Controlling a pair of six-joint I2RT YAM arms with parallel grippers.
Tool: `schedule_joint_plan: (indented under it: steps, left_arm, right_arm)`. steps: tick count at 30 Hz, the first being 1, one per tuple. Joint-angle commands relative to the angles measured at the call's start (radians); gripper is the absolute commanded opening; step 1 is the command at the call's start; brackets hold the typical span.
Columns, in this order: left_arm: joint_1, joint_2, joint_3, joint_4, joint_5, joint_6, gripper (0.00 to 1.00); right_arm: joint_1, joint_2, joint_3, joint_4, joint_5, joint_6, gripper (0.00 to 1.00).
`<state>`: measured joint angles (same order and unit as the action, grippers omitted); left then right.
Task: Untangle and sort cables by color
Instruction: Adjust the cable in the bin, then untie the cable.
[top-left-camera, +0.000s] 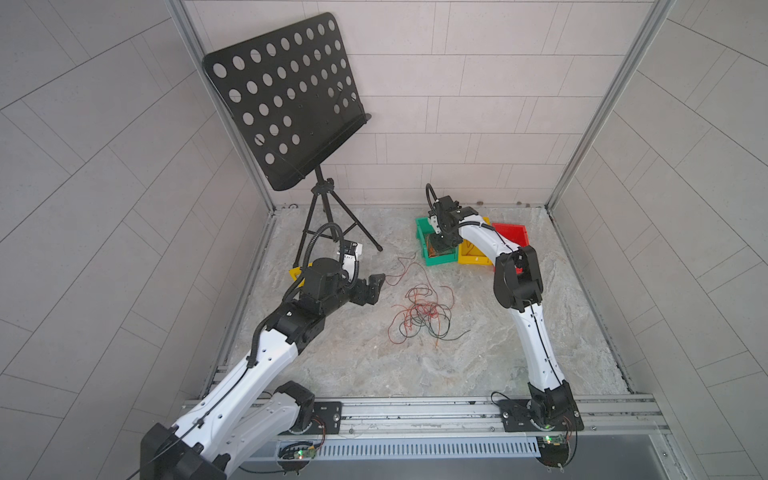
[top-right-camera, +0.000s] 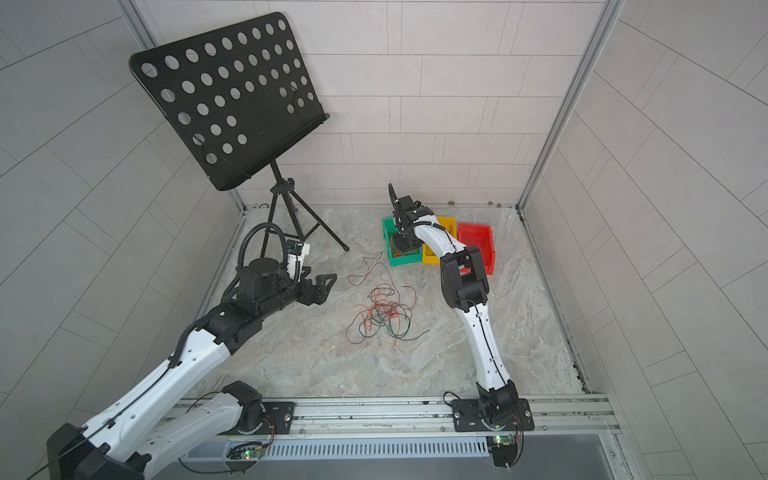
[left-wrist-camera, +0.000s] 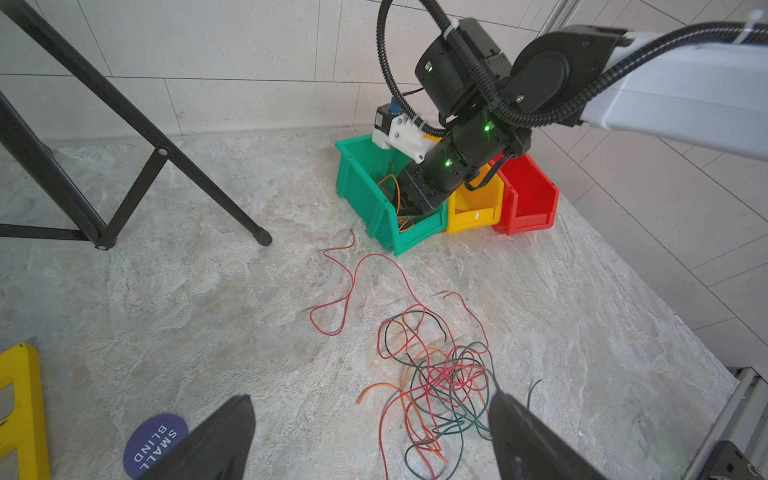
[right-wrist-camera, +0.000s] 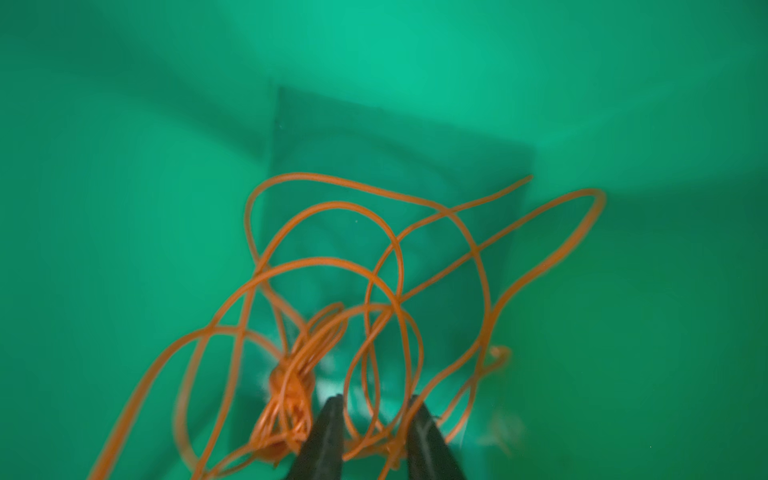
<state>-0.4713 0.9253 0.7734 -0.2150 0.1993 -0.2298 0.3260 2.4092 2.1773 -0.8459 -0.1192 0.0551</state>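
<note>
Marbled bench (top-left-camera: 540, 353): red, orange, dark cables (top-left-camera: 422, 313) tangled at centre, orange cables (right-wrist-camera: 328, 259) in green bin (left-wrist-camera: 361, 187); left claw (left-wrist-camera: 370, 397) wide, empty; right claw (right-wrist-camera: 376, 401), in bin, part-open, gripping nothing. Cables likely light, limp, snag-prone: pinch a free end.

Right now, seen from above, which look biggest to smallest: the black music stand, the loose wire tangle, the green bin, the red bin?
In a top view:
1. music stand, also nearer the camera.
2. cable tangle.
3. green bin and red bin look alike, each partly hidden by the right arm; unranked.
</note>
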Motion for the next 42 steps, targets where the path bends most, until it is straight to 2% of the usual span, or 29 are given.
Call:
schedule_joint_plan:
  steps: [1, 11, 15, 20, 25, 30, 32, 37, 42]
  left_arm:
    - [0.008, -0.011, -0.012, 0.022, 0.002, 0.014, 0.95]
    - [0.008, -0.002, -0.019, 0.032, -0.005, 0.004, 0.95]
    - [0.008, 0.030, -0.023, 0.045, -0.001, -0.020, 0.96]
    - [0.013, 0.127, -0.028, 0.066, 0.031, -0.071, 0.96]
    - [0.017, 0.264, -0.028, 0.123, 0.058, -0.101, 0.94]
    - [0.015, 0.488, 0.055, 0.113, 0.037, -0.079, 0.92]
    - [0.018, 0.591, 0.116, 0.065, 0.031, -0.069, 0.92]
    - [0.016, 0.825, 0.222, 0.036, 0.012, -0.080, 0.89]
    - [0.017, 0.912, 0.255, 0.099, 0.010, -0.126, 0.79]
  right_arm:
    - [0.004, -0.121, -0.004, -0.018, -0.003, -0.014, 0.36]
    - [0.007, -0.187, -0.015, -0.048, -0.002, -0.015, 0.44]
    - [0.007, -0.260, -0.060, -0.032, -0.003, -0.017, 0.45]
    - [0.007, -0.483, -0.288, 0.098, -0.033, -0.003, 0.53]
    - [0.005, -0.792, -0.640, 0.282, -0.078, 0.036, 0.67]
    - [-0.001, -1.098, -0.993, 0.458, -0.096, 0.097, 0.82]
    - [-0.002, -1.194, -1.083, 0.483, -0.101, 0.122, 0.87]
    - [-0.008, -1.358, -1.214, 0.485, -0.131, 0.163, 0.91]
    - [-0.007, -1.446, -1.253, 0.450, -0.155, 0.183, 0.91]
